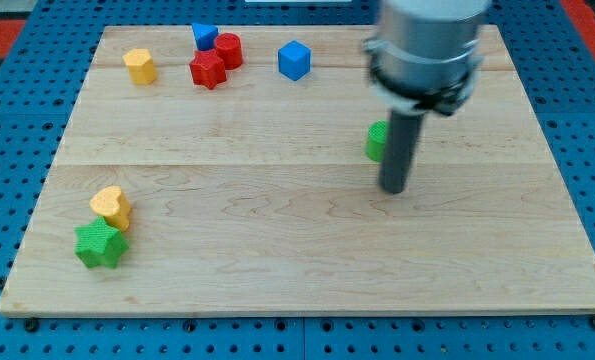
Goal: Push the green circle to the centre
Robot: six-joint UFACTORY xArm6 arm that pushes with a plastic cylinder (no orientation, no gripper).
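Note:
The green circle (376, 141) sits right of the board's middle, partly hidden behind my rod. My tip (392, 189) rests on the wooden board (277, 250) just below and slightly right of the green circle, close to it; whether the rod touches it I cannot tell.
A green star (100, 245) and a yellow heart (111, 206) lie touching at the lower left. At the top are a yellow block (140, 66), a red star (207, 70), a red cylinder (228, 50), a blue block (205, 36) and a blue cube (293, 60).

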